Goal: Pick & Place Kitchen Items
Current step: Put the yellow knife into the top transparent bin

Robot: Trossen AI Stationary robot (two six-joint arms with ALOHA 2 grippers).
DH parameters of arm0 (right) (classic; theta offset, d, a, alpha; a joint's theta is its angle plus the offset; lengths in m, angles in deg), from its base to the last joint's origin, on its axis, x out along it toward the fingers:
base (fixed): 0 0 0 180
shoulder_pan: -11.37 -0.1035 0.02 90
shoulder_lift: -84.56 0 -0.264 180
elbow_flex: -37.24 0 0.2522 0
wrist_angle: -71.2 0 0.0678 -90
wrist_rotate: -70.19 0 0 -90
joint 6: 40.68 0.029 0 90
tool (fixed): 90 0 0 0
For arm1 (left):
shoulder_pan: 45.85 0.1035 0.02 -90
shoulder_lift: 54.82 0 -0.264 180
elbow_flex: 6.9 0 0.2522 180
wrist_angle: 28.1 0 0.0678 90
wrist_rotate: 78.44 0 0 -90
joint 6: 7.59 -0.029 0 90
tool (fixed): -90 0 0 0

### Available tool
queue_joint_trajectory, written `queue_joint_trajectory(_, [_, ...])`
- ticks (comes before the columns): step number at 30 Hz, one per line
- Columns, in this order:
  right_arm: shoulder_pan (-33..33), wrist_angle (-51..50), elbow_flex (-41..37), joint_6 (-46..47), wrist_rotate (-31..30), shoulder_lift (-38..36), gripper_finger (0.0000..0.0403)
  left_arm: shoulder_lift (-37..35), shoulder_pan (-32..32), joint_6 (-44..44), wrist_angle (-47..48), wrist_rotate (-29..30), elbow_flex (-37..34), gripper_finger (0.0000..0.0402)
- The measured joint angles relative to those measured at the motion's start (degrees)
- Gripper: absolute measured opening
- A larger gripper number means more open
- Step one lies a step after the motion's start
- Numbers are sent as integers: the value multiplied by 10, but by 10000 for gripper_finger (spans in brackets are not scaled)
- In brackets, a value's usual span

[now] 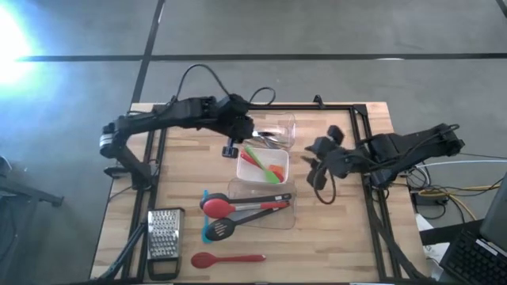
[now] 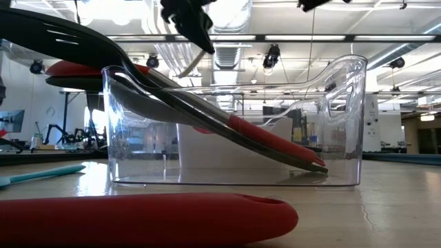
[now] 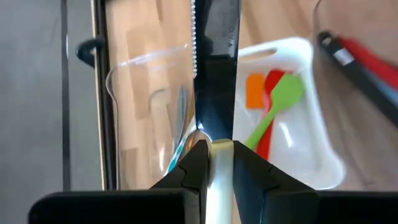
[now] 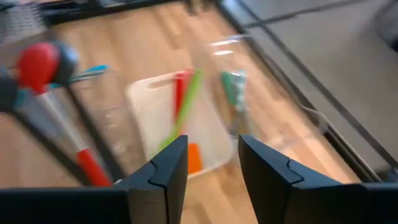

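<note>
My left gripper (image 1: pixel 232 144) hangs over the two far tubs, shut on a slim dark utensil with a toothed edge (image 3: pixel 214 68). The far clear tub (image 1: pixel 277 127) holds metal and teal-handled tools (image 3: pixel 179 127). In the middle tub (image 1: pixel 247 170) lie a green spatula (image 1: pixel 261 165), a red one and an orange piece. A red spoon (image 1: pixel 218 207) and a black slotted spoon (image 1: pixel 220 229) lean on the near tub's (image 1: pixel 265 212) wall. Another red spoon (image 1: pixel 226 259) lies flat on the table. My right gripper (image 4: pixel 212 158) is open, to the right of the tubs (image 1: pixel 321 162), holding nothing. My left gripper pinches the utensil's pale metal end (image 3: pixel 216 163) between its two fingers (image 3: pixel 194 163), coming from above and pointing down. The utensil runs on along the fingers and hangs below them, lifted clear, over the adjoining walls of the far and middle tubs.
A steel box grater (image 1: pixel 165 236) lies at the table's near left corner. A teal handle (image 1: pixel 207 215) lies left of the near tub. A black frame (image 1: pixel 372 198) runs along the table's sides. Bare wood (image 1: pixel 333 229) shows near right.
</note>
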Motion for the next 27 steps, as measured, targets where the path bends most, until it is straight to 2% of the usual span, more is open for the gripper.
queue_joint_trajectory(4, [-1, -25, -19, 42, -34, -33, 119, 52, 21, -35, 10, 26, 32, 50])
queue_joint_trajectory(7, [-2, -31, -31, 47, -35, -58, 110, 98, 33, -71, 28, 75, 69, 50])
queue_joint_trajectory(9, [-1, -31, -36, 47, -35, -72, 105, 129, 43, -85, 46, 88, 103, 50])
queue_joint_trajectory(15, [-1, -34, -67, 46, -65, -118, 93, 219, 69, -121, 103, 89, 198, 50])
queue_joint_trajectory(20, [-1, -32, -98, 48, -67, -151, 85, 281, 79, -145, 136, 89, 265, 50])
queue_joint_trajectory(27, [-1, -31, -145, 72, -64, -193, 78, 335, 81, -216, 144, 88, 297, 50])
